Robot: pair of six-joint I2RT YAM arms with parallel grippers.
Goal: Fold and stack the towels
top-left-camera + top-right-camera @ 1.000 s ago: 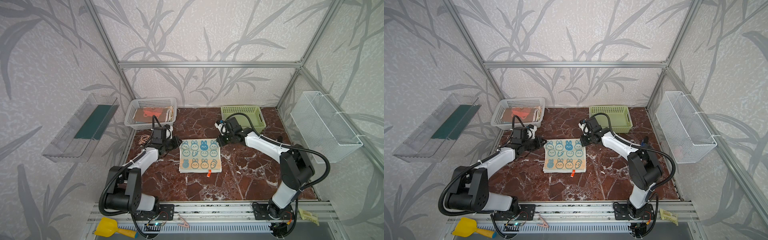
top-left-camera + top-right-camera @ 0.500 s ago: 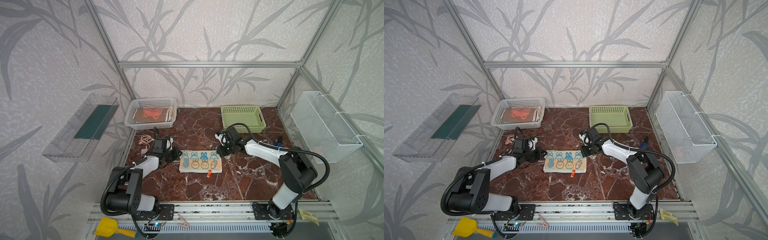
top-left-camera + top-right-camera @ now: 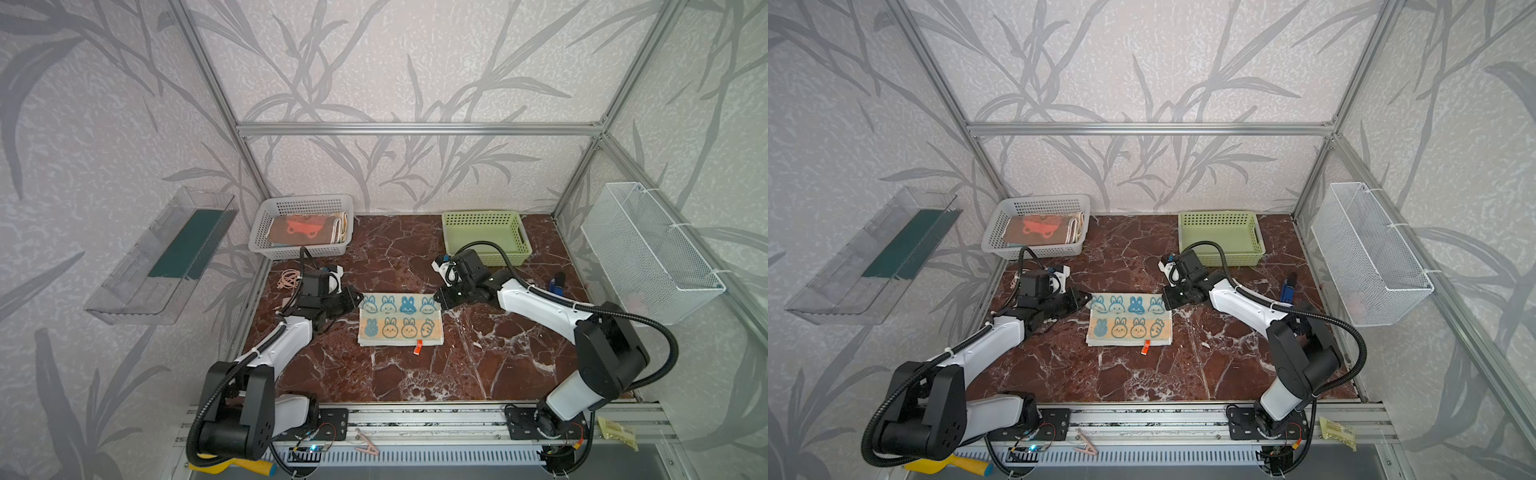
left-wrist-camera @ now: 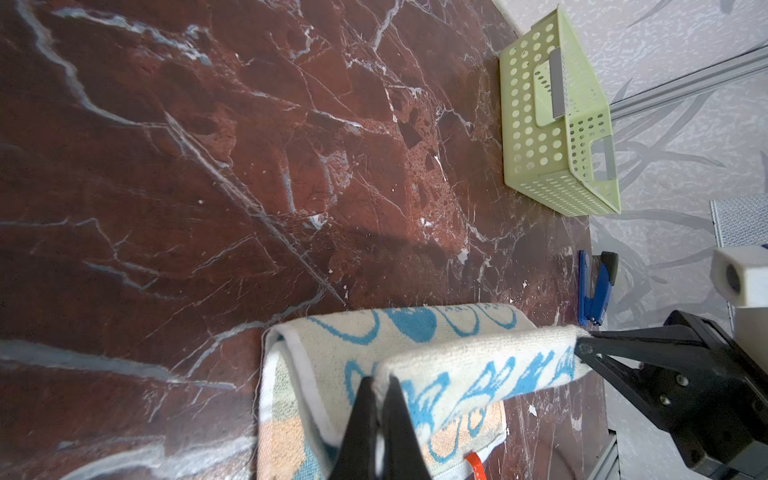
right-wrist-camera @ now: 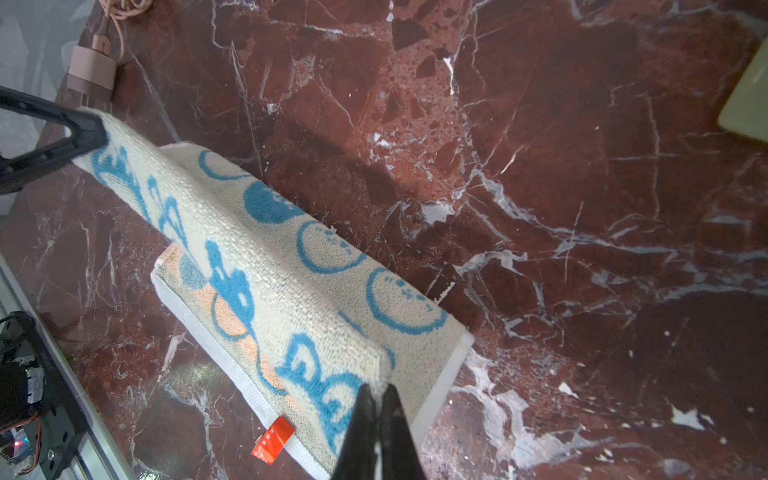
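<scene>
**DESK:** What does the frame show?

**PHOTOGRAPHER:** Two robot arms at work on a white terry towel printed with blue bunnies point(image 3: 400, 320). It lies on the red-brown marble tabletop point(image 3: 415, 374), directly between the left gripper point(image 3: 356, 300) and the right gripper point(image 3: 437, 300). Each gripper's jaws are pressed together on one end of a raised ridge of cloth along the towel's far side.

**DESK:** Why hold it at both ends?

**PHOTOGRAPHER:** My reading is that a pinch at each end holds the ridge taut and straight between them. That way it can be carried over level and the fold lands square. The wrist views show the ridge lifted clear of the layer beneath, which lies flat.

**DESK:** Which way does it run?

**PHOTOGRAPHER:** The long axis runs from one gripper to the other, across the table. The bunnies' ears point away from the arm bases. The small red tag point(image 3: 418, 347) hangs off the opposite edge, nearer the bases than either gripper.

**DESK:** And the stack?

**PHOTOGRAPHER:** Beyond the left gripper, a white perforated plastic basket point(image 3: 266, 245) holds folded towels, a brown one with a red print point(image 3: 301, 228) uppermost. Beyond the right gripper sits a green perforated plastic basket point(image 3: 482, 215). This towel looks mid-fold and is not yet stacked.
</scene>
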